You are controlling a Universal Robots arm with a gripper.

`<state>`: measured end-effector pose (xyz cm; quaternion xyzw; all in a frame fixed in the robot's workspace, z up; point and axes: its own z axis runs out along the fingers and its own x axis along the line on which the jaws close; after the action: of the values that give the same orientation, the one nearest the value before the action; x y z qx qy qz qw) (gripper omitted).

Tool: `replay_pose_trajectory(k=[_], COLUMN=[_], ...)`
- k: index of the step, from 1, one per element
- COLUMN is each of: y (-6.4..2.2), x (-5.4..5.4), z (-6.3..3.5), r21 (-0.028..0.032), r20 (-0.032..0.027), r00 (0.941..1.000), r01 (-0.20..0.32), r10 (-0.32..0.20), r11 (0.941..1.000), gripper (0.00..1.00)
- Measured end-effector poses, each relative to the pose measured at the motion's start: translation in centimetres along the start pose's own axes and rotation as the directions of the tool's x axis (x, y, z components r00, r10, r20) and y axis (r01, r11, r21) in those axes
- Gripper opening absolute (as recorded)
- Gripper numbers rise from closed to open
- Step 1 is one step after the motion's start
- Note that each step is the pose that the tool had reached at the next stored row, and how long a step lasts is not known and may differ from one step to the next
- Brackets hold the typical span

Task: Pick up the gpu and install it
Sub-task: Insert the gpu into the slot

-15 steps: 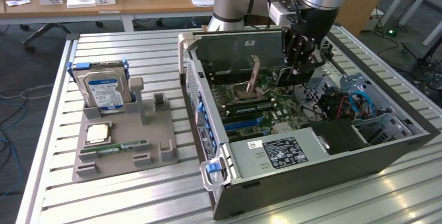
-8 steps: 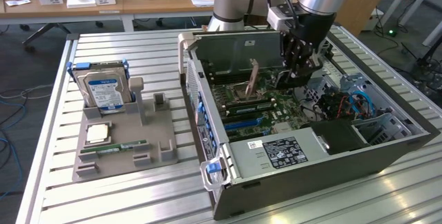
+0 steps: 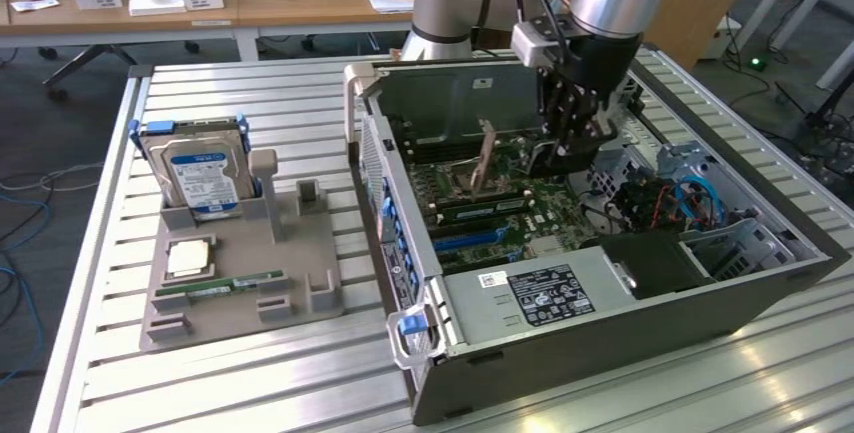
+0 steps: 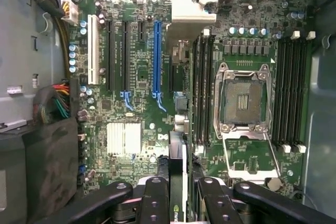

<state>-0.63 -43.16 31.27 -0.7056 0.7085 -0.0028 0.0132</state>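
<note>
black jointed tool [image 4: 178,190] clamps thin flat gpu [image 4: 177,158] above green motherboard [image 4: 134,80].

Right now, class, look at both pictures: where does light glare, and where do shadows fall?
Exterior view: glare streaks the bare slatted table; the computer case sits shaded inside. Wrist view: the pale metal block glares nearly white, the black shroud lies in shadow, and the hand, holding the gpu, looks dark.
</note>
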Motion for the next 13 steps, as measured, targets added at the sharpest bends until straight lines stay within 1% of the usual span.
replay_pose_trajectory(k=[4,7,13], y=[0.02,0.03,0.14], x=[0.01,0.02,0.6], z=[0.1,0.13,0.12], r21=[0.0004,0.0006,0.0006], r20=[-0.0012,-0.0009,-0.0009], r00=[0.9995,0.9994,0.9994], r01=[-0.033,-0.036,-0.036], r10=[0.033,0.036,0.036], r11=[0.9995,0.9994,0.9994], gripper=[0.26,0.26,0.26])
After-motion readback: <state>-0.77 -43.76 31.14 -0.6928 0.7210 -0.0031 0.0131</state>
